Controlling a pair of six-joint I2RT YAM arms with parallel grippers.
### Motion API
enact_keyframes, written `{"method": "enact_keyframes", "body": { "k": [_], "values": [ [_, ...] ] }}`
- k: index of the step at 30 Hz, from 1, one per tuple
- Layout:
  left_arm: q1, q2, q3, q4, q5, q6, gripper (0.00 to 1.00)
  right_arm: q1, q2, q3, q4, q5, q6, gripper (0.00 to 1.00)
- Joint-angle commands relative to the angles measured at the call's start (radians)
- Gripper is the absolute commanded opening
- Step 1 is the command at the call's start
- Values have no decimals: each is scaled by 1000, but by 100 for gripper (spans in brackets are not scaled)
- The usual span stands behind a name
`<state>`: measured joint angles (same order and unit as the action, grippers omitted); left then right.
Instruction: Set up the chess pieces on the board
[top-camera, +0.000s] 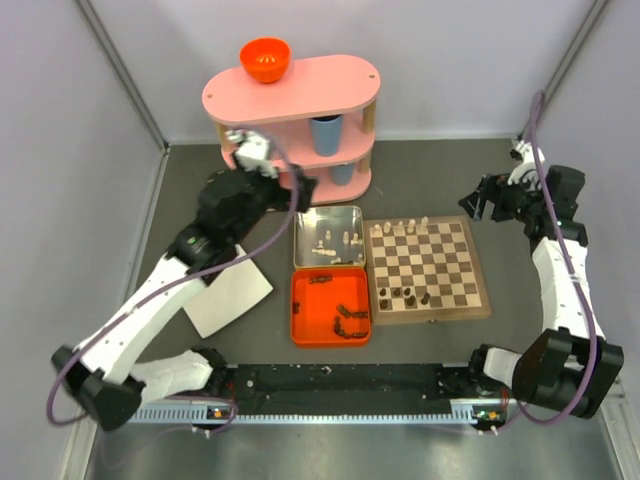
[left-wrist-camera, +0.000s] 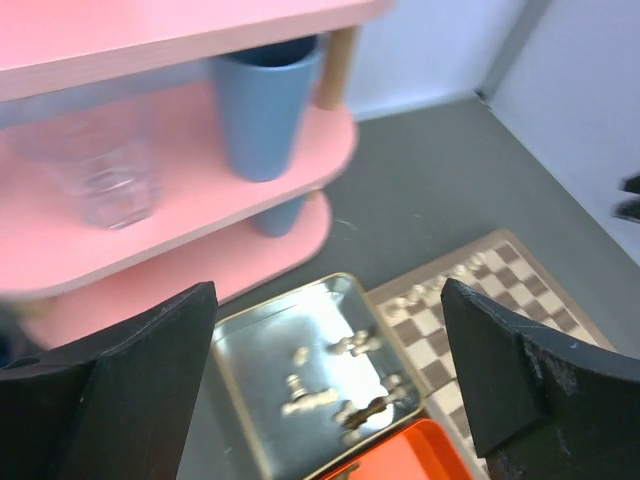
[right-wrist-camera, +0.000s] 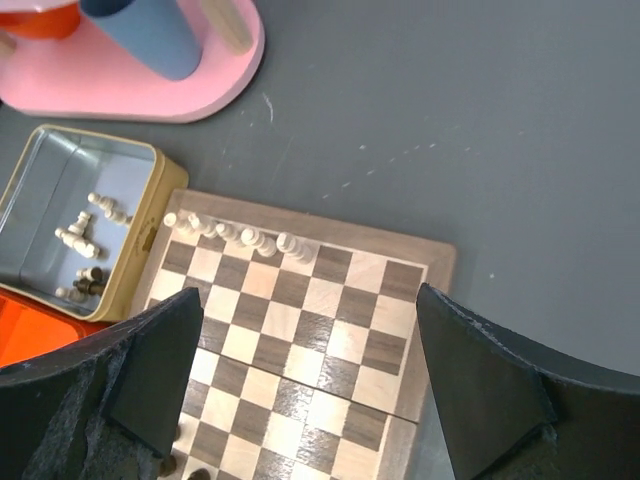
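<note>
The board (top-camera: 440, 265) lies right of centre, with several cream chess pieces (top-camera: 400, 228) along its far row and a few dark ones (top-camera: 402, 295) on its near row. More cream pieces (left-wrist-camera: 345, 350) lie in a silver tin (left-wrist-camera: 255, 360), and dark ones (top-camera: 340, 315) in an orange tray (top-camera: 296, 310). My left gripper (left-wrist-camera: 330, 370) hangs open above the tin with nothing between its fingers. My right gripper (right-wrist-camera: 310, 390) stands open high over the board's (right-wrist-camera: 330, 330) right half, also empty, with the cream row (right-wrist-camera: 240, 235) beyond it.
A pink three-level shelf (top-camera: 295, 110) stands at the back with an orange bowl (top-camera: 265, 60) on top, a blue cup (left-wrist-camera: 262, 110) and a clear glass (left-wrist-camera: 95, 170) inside. A white card (top-camera: 230, 295) lies left of the tray.
</note>
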<state>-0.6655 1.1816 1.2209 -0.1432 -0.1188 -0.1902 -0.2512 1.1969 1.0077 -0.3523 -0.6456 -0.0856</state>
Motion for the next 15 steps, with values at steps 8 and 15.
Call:
{"method": "enact_keyframes", "body": {
  "k": [8, 15],
  "values": [
    [119, -520, -325, -101, -150, 93, 99, -48, -198, 64, -65, -89, -32, 87],
    [119, -681, -423, -167, -162, 89, 99, -49, -296, 121, -163, -94, -20, 94]
  ]
}}
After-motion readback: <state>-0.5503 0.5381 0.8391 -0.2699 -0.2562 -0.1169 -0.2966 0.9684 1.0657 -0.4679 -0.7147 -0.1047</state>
